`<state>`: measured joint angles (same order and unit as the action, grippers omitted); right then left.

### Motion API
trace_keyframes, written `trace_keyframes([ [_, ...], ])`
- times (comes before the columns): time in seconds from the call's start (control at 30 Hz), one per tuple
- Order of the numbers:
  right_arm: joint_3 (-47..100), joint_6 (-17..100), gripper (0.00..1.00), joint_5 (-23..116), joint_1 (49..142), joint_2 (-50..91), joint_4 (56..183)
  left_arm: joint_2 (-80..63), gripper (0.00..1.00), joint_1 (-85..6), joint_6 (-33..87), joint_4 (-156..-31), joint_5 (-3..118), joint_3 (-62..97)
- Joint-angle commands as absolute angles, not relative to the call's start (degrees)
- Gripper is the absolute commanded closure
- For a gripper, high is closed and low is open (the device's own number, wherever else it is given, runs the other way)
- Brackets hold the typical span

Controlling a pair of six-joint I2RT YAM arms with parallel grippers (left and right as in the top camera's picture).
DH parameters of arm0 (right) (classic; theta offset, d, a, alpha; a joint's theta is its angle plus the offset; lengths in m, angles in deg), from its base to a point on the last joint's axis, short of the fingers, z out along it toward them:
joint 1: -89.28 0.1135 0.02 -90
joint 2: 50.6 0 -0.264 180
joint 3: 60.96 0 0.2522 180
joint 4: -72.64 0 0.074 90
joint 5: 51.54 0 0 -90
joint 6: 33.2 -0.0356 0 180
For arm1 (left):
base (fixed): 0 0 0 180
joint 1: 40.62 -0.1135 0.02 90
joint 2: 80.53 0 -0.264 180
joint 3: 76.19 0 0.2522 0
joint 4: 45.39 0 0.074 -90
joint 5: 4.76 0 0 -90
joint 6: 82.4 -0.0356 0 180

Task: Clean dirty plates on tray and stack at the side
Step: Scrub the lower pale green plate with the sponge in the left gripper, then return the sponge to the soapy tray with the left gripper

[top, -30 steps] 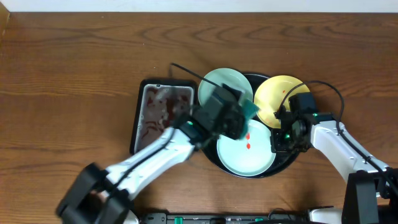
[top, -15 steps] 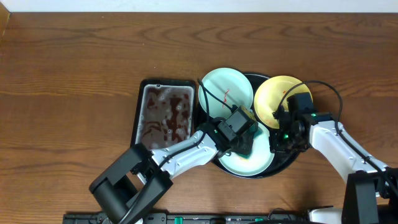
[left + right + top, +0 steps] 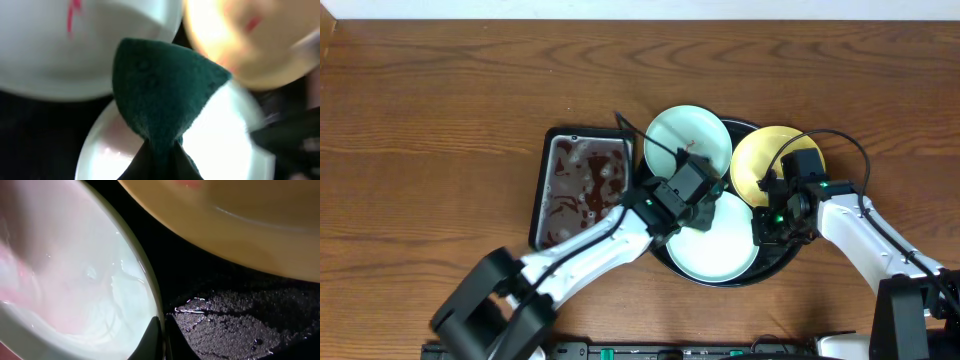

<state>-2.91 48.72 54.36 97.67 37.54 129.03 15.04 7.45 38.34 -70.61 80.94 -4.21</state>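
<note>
Near mint plate (image 3: 715, 245) lay in the black tray (image 3: 761, 274); left gripper (image 3: 161, 162) clamped the green sponge (image 3: 165, 90), right gripper (image 3: 161, 335) closed together at the plate's rim. The plate was probably light, stiff and wet-slick, and its rim seemed the best hold.

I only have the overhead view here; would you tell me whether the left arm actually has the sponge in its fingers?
Observer: Yes; the left wrist view shows the green sponge pinched in the left fingers, over the near mint plate.
Operator: Thank you. Is that plate clean?
Observer: Not quite; the right wrist view shows a faint pink film on it.
Operator: And the right fingers?
Observer: The right fingers are shut, tips right at that plate's rim; whether they pinch it I cannot tell.
</note>
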Motion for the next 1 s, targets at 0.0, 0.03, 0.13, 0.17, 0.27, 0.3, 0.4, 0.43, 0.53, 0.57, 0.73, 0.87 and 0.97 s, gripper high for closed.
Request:
trace_keyframes([
  [0.0,-2.0,48.7,0.99,54.1,98.0,37.7,129.2,14.4,0.92,8.5,39.9,-69.4,82.6,-3.6],
  [0.03,-2.0,48.7,0.99,54.1,98.0,37.7,129.3,14.9,0.93,9.0,39.8,-69.0,82.7,-3.6],
  [0.13,-2.0,48.7,0.99,54.1,98.0,37.7,129.3,17.0,0.93,10.0,39.9,-68.2,82.7,-3.6],
  [0.17,-2.0,48.7,0.99,54.1,98.0,37.7,129.3,18.3,0.92,10.6,39.9,-67.9,82.6,-3.6],
  [0.27,-2.0,48.7,0.99,54.1,98.0,37.7,129.3,20.8,0.92,11.6,39.9,-67.9,82.6,-3.6],
  [0.3,-2.0,48.7,0.99,54.1,98.0,37.7,129.3,21.5,0.92,11.9,39.8,-68.0,82.3,-3.6],
  [0.4,-2.0,48.7,0.99,54.1,98.0,37.7,129.3,22.5,0.92,11.9,39.7,-69.3,81.3,-3.6],
  [0.43,-2.0,48.7,0.99,54.1,98.0,37.7,129.3,22.5,0.92,11.9,38.7,-70.1,81.6,-3.6],
  [0.53,-2.0,48.7,0.99,54.1,98.0,37.7,129.3,22.5,0.92,11.4,34.4,-73.8,83.7,-3.6],
  [0.57,-2.0,48.7,0.99,54.1,98.0,37.7,129.3,22.5,0.92,11.0,34.2,-75.6,85.6,-3.6],
  [0.73,-2.0,48.7,0.99,54.1,98.0,37.7,129.2,21.1,0.93,8.4,34.2,-80.1,86.6,-3.6],
  [0.87,-2.0,48.7,0.99,54.1,98.0,37.7,129.2,16.6,0.93,7.3,33.8,-78.7,80.7,-3.6],
  [0.97,-2.0,48.7,0.99,54.1,98.0,37.7,129.3,11.9,0.93,7.2,32.9,-78.5,80.1,-3.6],
])
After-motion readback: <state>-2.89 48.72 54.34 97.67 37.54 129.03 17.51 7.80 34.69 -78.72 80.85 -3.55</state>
